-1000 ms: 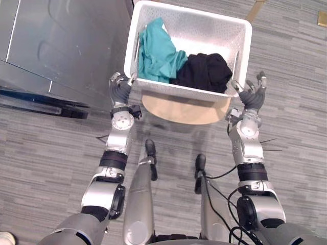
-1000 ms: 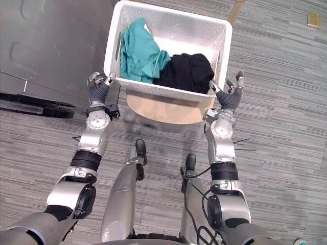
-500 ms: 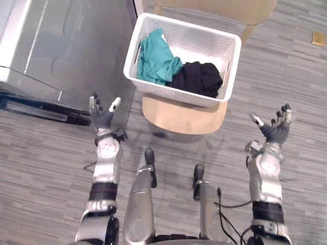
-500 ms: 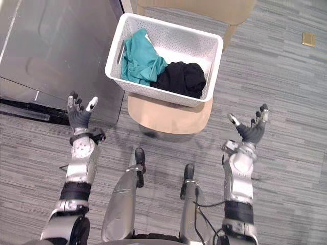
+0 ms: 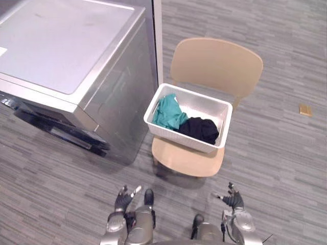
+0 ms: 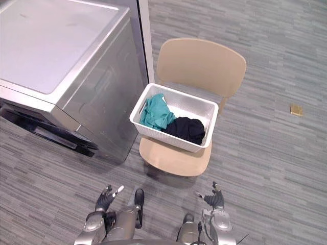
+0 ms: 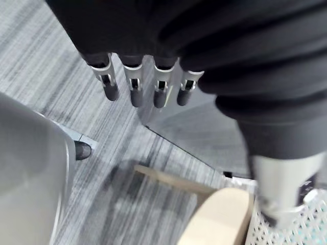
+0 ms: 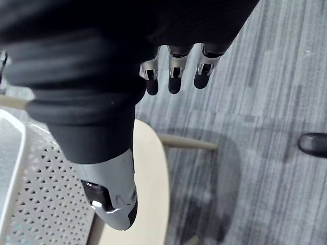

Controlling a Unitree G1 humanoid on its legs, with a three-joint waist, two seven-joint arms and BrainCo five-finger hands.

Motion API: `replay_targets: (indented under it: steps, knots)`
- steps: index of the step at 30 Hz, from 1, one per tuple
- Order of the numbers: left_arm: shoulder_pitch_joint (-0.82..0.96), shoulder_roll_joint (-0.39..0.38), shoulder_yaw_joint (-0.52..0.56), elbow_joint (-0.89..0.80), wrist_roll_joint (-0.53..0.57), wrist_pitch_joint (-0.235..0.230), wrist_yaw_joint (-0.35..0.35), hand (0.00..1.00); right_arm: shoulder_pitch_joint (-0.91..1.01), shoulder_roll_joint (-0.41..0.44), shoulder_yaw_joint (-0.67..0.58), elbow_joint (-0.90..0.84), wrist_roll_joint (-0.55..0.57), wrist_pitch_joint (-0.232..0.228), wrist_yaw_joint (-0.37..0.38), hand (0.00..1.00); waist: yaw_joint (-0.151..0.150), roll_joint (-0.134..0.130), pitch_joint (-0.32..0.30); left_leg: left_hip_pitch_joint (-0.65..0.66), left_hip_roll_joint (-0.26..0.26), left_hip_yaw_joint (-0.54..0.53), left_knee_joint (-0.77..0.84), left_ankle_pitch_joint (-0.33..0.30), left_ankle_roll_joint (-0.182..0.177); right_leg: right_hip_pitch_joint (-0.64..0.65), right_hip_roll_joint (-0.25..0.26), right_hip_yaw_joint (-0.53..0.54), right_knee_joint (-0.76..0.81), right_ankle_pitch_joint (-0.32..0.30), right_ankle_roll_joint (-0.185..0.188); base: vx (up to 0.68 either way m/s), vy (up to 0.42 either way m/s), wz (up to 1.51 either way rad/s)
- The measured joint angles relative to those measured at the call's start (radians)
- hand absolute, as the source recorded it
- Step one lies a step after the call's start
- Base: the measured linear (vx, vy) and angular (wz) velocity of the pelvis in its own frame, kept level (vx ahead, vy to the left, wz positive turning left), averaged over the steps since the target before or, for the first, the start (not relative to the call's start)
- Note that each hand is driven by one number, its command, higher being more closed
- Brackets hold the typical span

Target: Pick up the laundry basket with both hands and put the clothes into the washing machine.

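Right now the white laundry basket (image 5: 173,135) sits on the seat of the tan chair (image 5: 217,64), with a teal garment (image 5: 166,112) in its half nearer the washing machine (image 5: 61,48) and a black garment (image 5: 200,128) touching it in the other half. Both hands are low in front of the chair, well apart from the basket. The left hand (image 5: 123,199) is off the seat's machine-side corner and the right hand (image 5: 234,200) off the opposite corner, each with fingers straight and spread.
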Motion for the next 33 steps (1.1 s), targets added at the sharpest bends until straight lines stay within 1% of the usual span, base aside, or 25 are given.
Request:
replay_targets:
  steps: [3,5,7,8,9,10,12,13,14,15,16,18,19,20,21,22,23,24,25,27,29,30,31,32,33]
  knots:
    - [-0.005,-0.002,0.013,0.032,0.001,-0.001,0.001,0.00,-0.013,-0.008,0.001,0.048,-0.001,-0.003,0.000,0.00,-0.004,0.013,-0.007,-0.023,-0.010,-0.028,0.032,0.000,0.000,0.012,-0.001,-0.035,0.002,-0.006,0.005,-0.01,-0.024,0.35]
    - [-0.016,-0.009,0.012,0.046,0.002,-0.004,0.001,0.00,-0.019,-0.021,0.001,0.096,0.008,-0.004,-0.002,0.00,-0.004,0.026,-0.010,-0.088,-0.015,-0.057,0.095,0.012,-0.010,0.028,-0.003,-0.109,0.009,-0.009,0.010,-0.03,0.005,0.81]
    - [-0.017,-0.006,0.013,0.044,0.002,-0.011,0.001,0.00,-0.034,-0.025,-0.003,0.130,0.022,-0.004,-0.004,0.00,-0.004,0.016,-0.009,-0.102,-0.011,-0.006,0.067,0.043,-0.005,0.028,-0.032,-0.162,0.023,-0.008,0.008,-0.06,0.065,0.81]
    - [-0.023,-0.005,0.024,0.045,0.002,-0.012,0.003,0.00,-0.043,-0.025,-0.002,0.136,0.027,-0.006,-0.006,0.00,-0.001,0.010,-0.003,-0.116,0.027,0.096,0.089,0.015,0.024,0.031,-0.040,-0.182,0.028,-0.007,0.008,-0.07,0.108,0.62]
    - [-0.023,-0.002,0.033,0.046,0.002,-0.013,0.004,0.00,-0.052,-0.026,-0.003,0.137,0.028,-0.006,-0.006,0.00,-0.002,0.009,-0.003,-0.123,0.061,0.148,0.133,-0.003,0.048,0.030,-0.053,-0.194,0.043,-0.007,0.008,-0.05,0.131,0.35]
    - [-0.025,0.001,0.063,0.055,0.003,-0.015,0.006,0.00,-0.066,-0.033,-0.003,0.144,0.028,-0.006,-0.014,0.00,-0.005,-0.007,0.003,-0.124,0.132,0.212,0.218,-0.026,0.053,0.029,-0.101,-0.194,0.082,-0.006,0.011,0.00,0.158,0.19]
    - [-0.025,0.006,0.065,0.056,0.017,-0.019,0.020,0.00,-0.067,-0.045,-0.001,0.144,0.028,-0.006,-0.023,0.00,-0.006,-0.010,-0.002,-0.124,0.209,0.217,0.251,-0.026,0.052,0.029,-0.140,-0.191,0.098,0.004,0.030,0.00,0.226,0.06]
    - [-0.024,0.006,0.063,0.064,0.030,-0.022,0.028,0.00,-0.063,-0.057,-0.001,0.144,0.028,-0.006,-0.023,0.00,-0.005,0.004,-0.012,-0.123,0.260,0.211,0.246,-0.018,0.044,0.033,-0.157,-0.195,0.093,0.009,0.067,0.05,0.363,0.20]
    - [-0.031,0.005,0.055,0.078,0.037,-0.021,0.031,0.00,-0.065,-0.066,-0.003,0.143,0.028,-0.006,-0.024,0.00,-0.012,0.023,-0.023,-0.126,0.259,0.195,0.240,-0.061,-0.044,0.049,-0.177,-0.205,0.084,0.006,0.117,0.07,0.421,0.57]
    - [-0.056,0.013,0.046,0.095,0.037,-0.019,0.034,0.00,-0.068,-0.065,-0.008,0.160,0.029,0.000,-0.024,0.00,-0.024,-0.005,-0.018,-0.158,0.207,0.186,0.273,-0.096,-0.054,0.062,-0.222,-0.223,0.069,0.012,0.123,0.11,0.470,0.89]
    - [-0.061,0.019,0.041,0.093,0.036,-0.019,0.044,0.00,-0.069,-0.047,-0.008,0.166,0.029,0.004,-0.020,0.00,-0.029,-0.025,-0.025,-0.195,0.160,0.168,0.307,-0.119,-0.038,0.065,-0.252,-0.233,0.059,0.049,0.105,0.14,0.475,0.92]
    - [-0.068,0.032,0.039,0.088,0.040,-0.018,0.045,0.00,-0.073,-0.022,-0.011,0.181,0.029,0.006,-0.019,0.00,-0.026,-0.028,-0.026,-0.215,0.103,0.156,0.388,-0.193,-0.008,0.079,-0.312,-0.239,0.116,0.136,0.117,0.19,0.530,0.62]
    - [-0.067,0.035,0.029,0.096,0.047,-0.018,0.045,0.00,-0.081,-0.018,-0.012,0.194,0.029,0.008,-0.019,0.00,-0.023,-0.030,-0.025,-0.185,0.073,0.157,0.398,-0.221,0.011,0.072,-0.361,-0.226,0.197,0.181,0.070,0.18,0.457,0.40]
    - [-0.061,0.039,0.015,0.103,0.061,-0.016,0.044,0.00,-0.087,-0.020,-0.010,0.196,0.028,0.012,-0.019,0.00,-0.022,-0.021,-0.024,-0.144,0.045,0.161,0.389,-0.239,0.034,0.031,-0.407,-0.199,0.302,0.257,-0.046,0.18,0.406,0.26]
    - [-0.050,0.041,0.000,0.103,0.078,-0.015,0.044,0.00,-0.102,-0.021,-0.002,0.195,0.028,0.016,-0.019,0.00,-0.024,0.020,-0.016,-0.102,0.035,0.155,0.369,-0.254,0.057,-0.037,-0.414,-0.140,0.443,0.275,-0.203,0.18,0.401,0.17]
    - [-0.047,0.042,-0.001,0.103,0.078,-0.013,0.044,0.00,-0.111,-0.021,0.010,0.195,0.028,0.018,-0.018,0.00,-0.027,0.024,-0.015,-0.078,0.031,0.148,0.343,-0.253,0.060,-0.091,-0.387,-0.087,0.530,0.215,-0.192,0.18,0.371,0.19]
    - [-0.046,0.052,0.001,0.103,0.079,-0.012,0.046,0.00,-0.124,-0.020,0.030,0.195,0.028,0.018,-0.019,0.00,-0.027,0.026,-0.014,-0.043,0.015,0.138,0.292,-0.238,0.069,-0.150,-0.324,-0.024,0.599,0.131,-0.116,0.23,0.355,0.42]
    - [-0.044,0.068,0.000,0.103,0.079,-0.012,0.046,0.00,-0.131,-0.014,0.039,0.192,0.028,0.018,-0.019,0.00,-0.030,0.028,-0.016,-0.013,-0.009,0.118,0.234,-0.219,0.084,-0.187,-0.254,0.010,0.612,0.054,-0.076,0.23,0.309,0.55]
    - [-0.047,0.074,0.000,0.103,0.080,-0.012,0.045,0.00,-0.134,-0.013,0.040,0.192,0.028,0.018,-0.019,0.00,-0.031,0.021,-0.017,0.004,-0.027,0.105,0.204,-0.209,0.088,-0.205,-0.207,0.023,0.597,0.013,-0.061,0.26,0.218,0.65]
    - [-0.044,0.076,0.001,0.105,0.080,-0.012,0.046,0.00,-0.158,-0.021,0.063,0.190,0.026,0.021,-0.021,0.00,-0.029,0.014,-0.017,0.049,-0.066,0.088,0.149,-0.173,0.099,-0.227,-0.052,0.090,0.437,-0.054,-0.011,0.24,0.076,0.64]
    - [-0.052,0.062,-0.001,0.105,0.090,-0.012,0.045,0.00,-0.182,-0.026,0.072,0.188,0.008,0.020,-0.029,0.00,-0.031,0.008,-0.019,0.056,-0.104,0.050,0.160,-0.167,0.096,-0.226,-0.013,0.081,0.310,-0.057,-0.011,0.20,0.011,0.83]
    - [-0.057,0.051,-0.001,0.106,0.098,-0.014,0.045,0.00,-0.191,-0.032,0.081,0.189,0.007,0.021,-0.030,0.00,-0.034,0.020,-0.017,0.057,-0.108,0.036,0.162,-0.167,0.095,-0.223,-0.012,0.074,0.301,-0.056,-0.030,0.20,0.000,0.97]
    - [-0.058,0.027,-0.003,0.105,0.099,-0.019,0.046,0.00,-0.207,-0.040,0.105,0.189,0.004,0.020,-0.029,0.00,-0.028,0.041,-0.021,0.056,-0.110,0.005,0.154,-0.157,0.078,-0.183,-0.003,0.052,0.249,-0.043,-0.039,0.19,-0.030,0.78]
    - [-0.054,0.016,-0.003,0.106,0.099,-0.019,0.047,0.00,-0.227,-0.040,0.143,0.188,-0.002,0.020,-0.022,0.00,-0.022,0.047,-0.021,0.055,-0.108,-0.017,0.127,-0.136,0.045,-0.162,0.005,0.021,0.207,-0.024,-0.050,0.18,-0.049,0.69]
    - [-0.051,0.013,-0.003,0.108,0.099,-0.018,0.047,0.00,-0.239,-0.036,0.163,0.185,-0.003,0.020,-0.020,0.00,-0.019,0.047,-0.021,0.058,-0.106,-0.026,0.108,-0.124,0.028,-0.151,0.007,0.003,0.187,-0.018,-0.051,0.15,-0.122,0.69]
